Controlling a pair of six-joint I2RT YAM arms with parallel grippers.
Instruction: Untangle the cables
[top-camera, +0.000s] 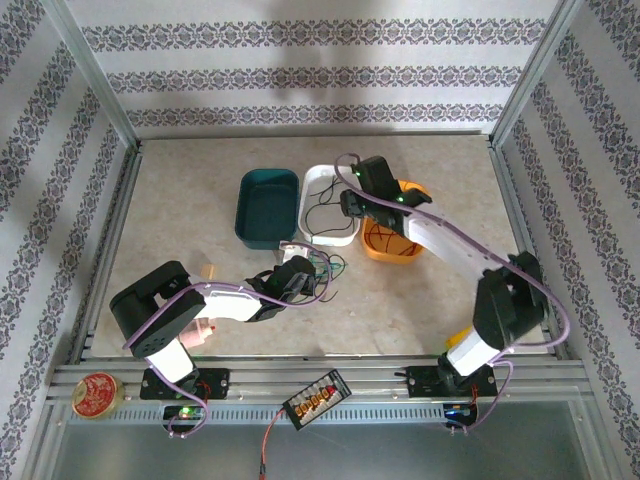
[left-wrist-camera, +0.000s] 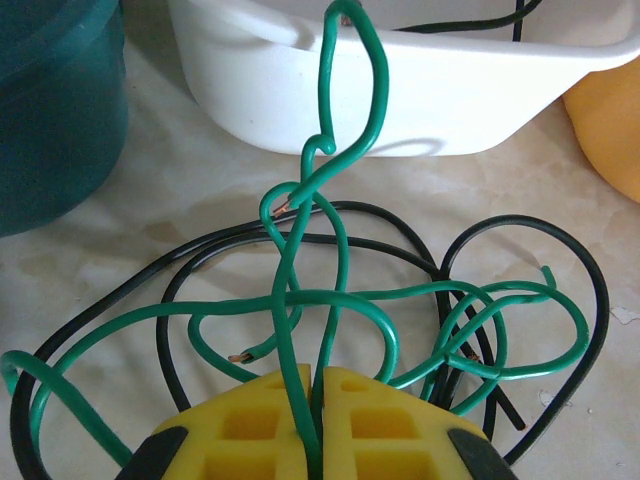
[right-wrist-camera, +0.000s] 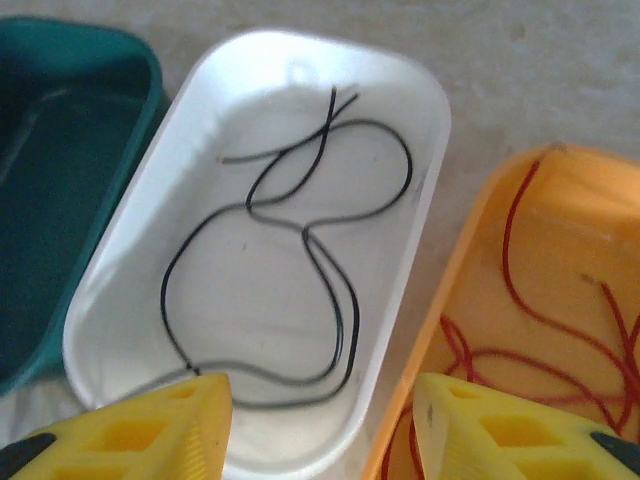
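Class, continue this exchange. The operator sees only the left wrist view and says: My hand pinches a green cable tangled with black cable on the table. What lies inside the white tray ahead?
Observer: A black cable lies looped on the floor of the white tray.
Operator: And the orange tray at my right edge?
Observer: Red cables lie inside the orange tray.
Operator: Where is the other hand?
Observer: The right hand hovers open over the border between the white and orange trays, holding nothing.
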